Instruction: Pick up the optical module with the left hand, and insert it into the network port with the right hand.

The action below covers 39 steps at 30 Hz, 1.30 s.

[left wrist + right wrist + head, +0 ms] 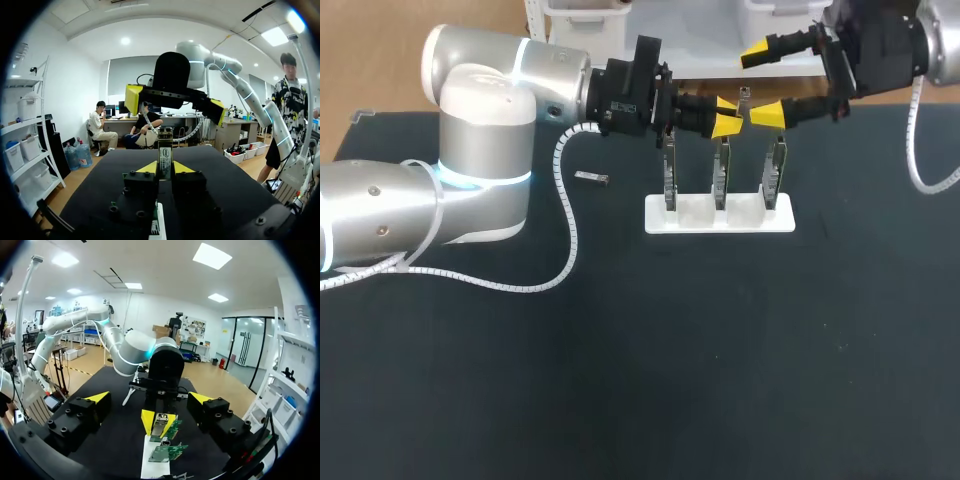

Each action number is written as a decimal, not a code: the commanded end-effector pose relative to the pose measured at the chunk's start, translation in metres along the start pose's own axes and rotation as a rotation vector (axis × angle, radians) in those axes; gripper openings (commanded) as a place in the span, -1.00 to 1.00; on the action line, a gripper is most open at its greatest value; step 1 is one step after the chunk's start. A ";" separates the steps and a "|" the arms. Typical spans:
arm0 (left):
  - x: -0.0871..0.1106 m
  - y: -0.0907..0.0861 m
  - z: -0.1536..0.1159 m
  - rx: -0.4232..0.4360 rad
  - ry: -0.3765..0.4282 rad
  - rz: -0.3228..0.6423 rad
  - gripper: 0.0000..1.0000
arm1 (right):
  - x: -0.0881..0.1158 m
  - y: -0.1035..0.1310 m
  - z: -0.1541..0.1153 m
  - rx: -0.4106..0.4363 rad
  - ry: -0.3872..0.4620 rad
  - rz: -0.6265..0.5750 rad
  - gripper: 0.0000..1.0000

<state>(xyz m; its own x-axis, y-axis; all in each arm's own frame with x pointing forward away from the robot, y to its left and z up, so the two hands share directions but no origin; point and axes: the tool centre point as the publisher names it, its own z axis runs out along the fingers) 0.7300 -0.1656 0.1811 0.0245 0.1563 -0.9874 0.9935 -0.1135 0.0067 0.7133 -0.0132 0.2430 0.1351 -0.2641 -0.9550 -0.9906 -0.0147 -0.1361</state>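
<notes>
The left gripper (726, 115) is clamped on the optical module (165, 157): both yellow tips press its sides, and it stands upright between them, sticking out past the tips. In the left wrist view the face of the module carries a pale label with dark print. The writing is too small to read.

The module is held in the air above a white stand (720, 218) on the black table (720, 350). Three green circuit boards (722, 170) stand on edge in the stand's slots, side by side. In the head view the left gripper hangs over the middle board. In the right wrist view the boards lie under and just ahead of the held module. No marking on the boards can be made out.

The right gripper (761, 84) faces the left one with its fingers spread wide apart and nothing between them. One of its yellow tips is close beside the module, apparently not touching it.

A small dark and silver piece (591, 178), possibly a second module, lies flat on the table, well apart from the stand.
</notes>
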 end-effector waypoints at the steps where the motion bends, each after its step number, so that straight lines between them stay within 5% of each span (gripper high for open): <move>1: 0.000 0.000 0.000 0.000 0.002 0.001 -1.00 | -0.008 0.004 -0.002 0.007 0.029 0.002 1.00; 39: 0.000 0.000 0.000 0.000 0.002 0.001 -1.00 | 0.011 -0.002 0.005 -0.043 0.032 0.088 1.00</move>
<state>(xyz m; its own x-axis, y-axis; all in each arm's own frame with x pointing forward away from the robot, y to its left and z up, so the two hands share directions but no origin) 0.7300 -0.1656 0.1811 0.0246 0.1563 -0.9874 0.9935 -0.1135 0.0068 0.7163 -0.0111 0.2320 0.0469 -0.2981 -0.9534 -0.9988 -0.0286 -0.0401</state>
